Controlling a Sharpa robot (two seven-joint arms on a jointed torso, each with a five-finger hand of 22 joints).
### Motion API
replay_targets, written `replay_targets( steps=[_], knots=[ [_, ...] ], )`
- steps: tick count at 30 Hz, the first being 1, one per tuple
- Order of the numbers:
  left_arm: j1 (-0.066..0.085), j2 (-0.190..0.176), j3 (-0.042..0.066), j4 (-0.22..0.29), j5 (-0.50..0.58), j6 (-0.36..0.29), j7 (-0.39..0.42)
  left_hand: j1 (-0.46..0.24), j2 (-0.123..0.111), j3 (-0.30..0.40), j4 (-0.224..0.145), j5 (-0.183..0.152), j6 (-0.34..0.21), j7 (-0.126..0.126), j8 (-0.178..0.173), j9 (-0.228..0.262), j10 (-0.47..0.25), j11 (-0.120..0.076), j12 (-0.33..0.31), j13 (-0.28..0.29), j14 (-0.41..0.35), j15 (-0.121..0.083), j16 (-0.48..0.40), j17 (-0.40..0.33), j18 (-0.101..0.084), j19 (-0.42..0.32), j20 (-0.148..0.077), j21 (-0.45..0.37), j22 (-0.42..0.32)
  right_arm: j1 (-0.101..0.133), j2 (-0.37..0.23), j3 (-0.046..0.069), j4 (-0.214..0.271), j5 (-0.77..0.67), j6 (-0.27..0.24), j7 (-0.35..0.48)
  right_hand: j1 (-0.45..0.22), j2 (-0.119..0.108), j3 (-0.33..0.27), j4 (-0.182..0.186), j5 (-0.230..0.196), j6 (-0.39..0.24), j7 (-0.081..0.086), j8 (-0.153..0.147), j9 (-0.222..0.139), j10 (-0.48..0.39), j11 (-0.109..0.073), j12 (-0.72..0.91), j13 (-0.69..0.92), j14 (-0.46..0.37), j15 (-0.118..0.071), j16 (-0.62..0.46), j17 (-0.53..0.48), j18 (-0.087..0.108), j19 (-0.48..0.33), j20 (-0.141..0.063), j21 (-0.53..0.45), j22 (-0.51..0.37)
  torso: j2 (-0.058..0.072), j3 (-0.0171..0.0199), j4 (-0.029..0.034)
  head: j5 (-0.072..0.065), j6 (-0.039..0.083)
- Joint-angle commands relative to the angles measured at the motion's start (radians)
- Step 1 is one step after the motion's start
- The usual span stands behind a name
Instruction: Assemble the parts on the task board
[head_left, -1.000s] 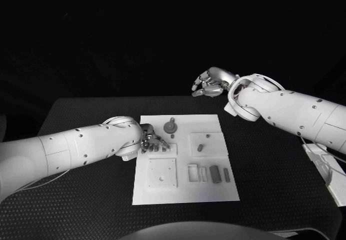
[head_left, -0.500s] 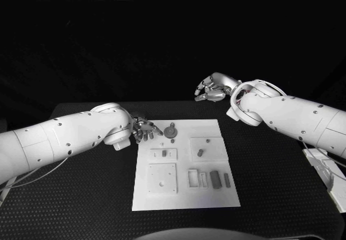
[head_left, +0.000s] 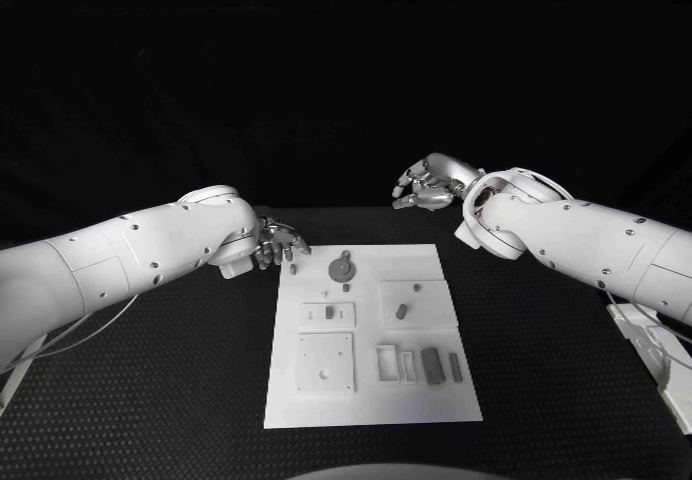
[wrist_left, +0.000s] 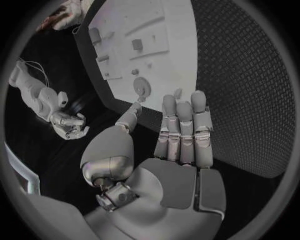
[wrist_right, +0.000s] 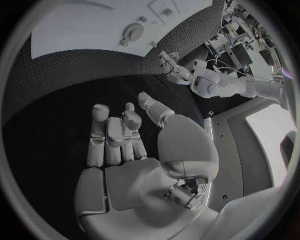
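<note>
White board (head_left: 368, 400) is lying flat in the middle of the black table (head_left: 173, 400), its long axis running away from the robot. Grey parts are sitting on it: a round disc (head_left: 342, 267) near the far edge, a small piece on a raised square (head_left: 329, 313) at mid-board, another on the square (head_left: 404, 302) beside it, a larger square plate (head_left: 325, 361) nearer the robot, and a row of upright bars (head_left: 430, 363) on the near right.

Neither hand is touching any of it. The left hand (head_left: 277, 243) is hovering just off the board's far left corner, fingers extended side by side and holding nothing; the left wrist view is showing those fingers (wrist_left: 182, 131) straight, with the disc (wrist_left: 141, 87) lying just ahead of their tips and the rest of the board stretching on beyond it. The right hand (head_left: 430, 183) is hanging well behind the far edge, over the dark beyond the table, fingers loosely curled with nothing in them; in its wrist view the fingers (wrist_right: 111, 136) are pointing toward the board's (wrist_right: 75, 30) far edge.

My judgement: the left hand is the nearer one, and a small peg is the closest part to it, with the disc lying forward and slightly inward from the fingertips. Any pick from here is likely calling for a short reach over the corner and a descent onto the board.
</note>
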Motion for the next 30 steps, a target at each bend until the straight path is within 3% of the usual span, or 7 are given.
replay_targets(
  steps=[1, 4, 9, 16, 30],
  knots=[
    [-0.002, 0.024, 0.0, -0.041, -0.106, 0.022, 0.021, 0.01, 0.013, 0.002, -0.015, 0.007, 0.005, 0.001, -0.007, -0.005, 0.006, 0.001, 0.005, 0.0, 0.008, -0.001, 0.008, -0.002, 0.024, 0.007, 0.0, -0.003, 0.003, -0.001, 0.002, 0.001, -0.001, 0.003, -0.001, 0.012, -0.01, -0.002, 0.0, 0.004, 0.002, 0.0, 0.006, -0.004, 0.001, -0.005, 0.001, -0.006, 0.001, -0.007, 0.002, -0.004, -0.001, 0.011, 0.004, -0.001, -0.003, 0.015, 0.001, 0.0, -0.0006, 0.002, 0.003],
    [-0.009, 0.04, -0.001, -0.074, -0.147, 0.02, 0.024, 0.036, 0.019, 0.009, -0.033, 0.01, -0.007, 0.006, -0.016, -0.014, 0.002, 0.005, 0.006, -0.002, 0.004, 0.0, 0.008, -0.005, 0.022, 0.006, 0.0, -0.005, 0.005, -0.002, 0.003, 0.001, -0.001, 0.003, 0.0, 0.011, -0.011, -0.002, 0.0, 0.004, 0.002, 0.0, 0.006, -0.004, 0.002, -0.006, 0.001, -0.005, 0.001, -0.008, 0.002, -0.004, -0.001, 0.011, 0.004, -0.001, -0.003, 0.015, 0.0, 0.0001, -0.0003, 0.003, 0.005],
    [-0.016, 0.061, -0.001, -0.122, -0.147, 0.024, 0.028, 0.03, 0.012, 0.009, -0.022, 0.01, 0.0, 0.005, -0.013, -0.017, 0.002, 0.005, 0.007, -0.003, 0.003, 0.001, 0.009, -0.007, 0.02, 0.006, 0.001, -0.008, 0.005, -0.002, 0.004, 0.001, 0.0, 0.003, 0.0, 0.012, -0.011, -0.002, 0.0, 0.005, 0.002, 0.0, 0.006, -0.004, 0.002, -0.006, 0.001, -0.005, 0.001, -0.007, 0.002, -0.004, -0.001, 0.011, 0.004, -0.001, -0.003, 0.015, 0.0, 0.001, -0.001, 0.005, 0.008],
    [-0.023, 0.086, -0.003, -0.163, -0.148, 0.085, 0.025, 0.002, -0.012, 0.003, 0.006, 0.006, 0.006, 0.003, -0.01, -0.023, -0.001, 0.003, 0.009, -0.006, 0.001, 0.001, 0.012, -0.012, 0.02, 0.006, 0.0, -0.013, 0.007, -0.003, 0.002, 0.001, 0.001, 0.003, 0.0, 0.011, -0.011, -0.002, 0.0, 0.005, 0.002, -0.001, 0.006, -0.004, 0.003, -0.006, 0.001, -0.005, 0.001, -0.008, 0.002, -0.004, -0.001, 0.011, 0.004, -0.001, -0.003, 0.015, 0.001, 0.0006, -0.0001, 0.007, 0.009],
    [-0.054, 0.123, -0.007, -0.236, -0.161, 0.074, 0.042, -0.063, -0.049, -0.01, 0.06, -0.011, 0.009, 0.001, -0.005, -0.029, -0.005, 0.001, 0.013, -0.008, -0.006, 0.001, 0.018, -0.017, 0.023, 0.003, -0.001, -0.021, 0.013, -0.002, -0.001, 0.001, 0.01, 0.003, 0.0, 0.01, -0.011, -0.002, 0.0, 0.006, 0.002, -0.001, 0.006, -0.004, 0.003, -0.007, 0.001, -0.005, 0.002, -0.008, 0.002, -0.004, 0.0, 0.011, 0.004, -0.001, -0.004, 0.015, 0.002, 0.0009, -0.0018, 0.003, 0.007]
  ],
)
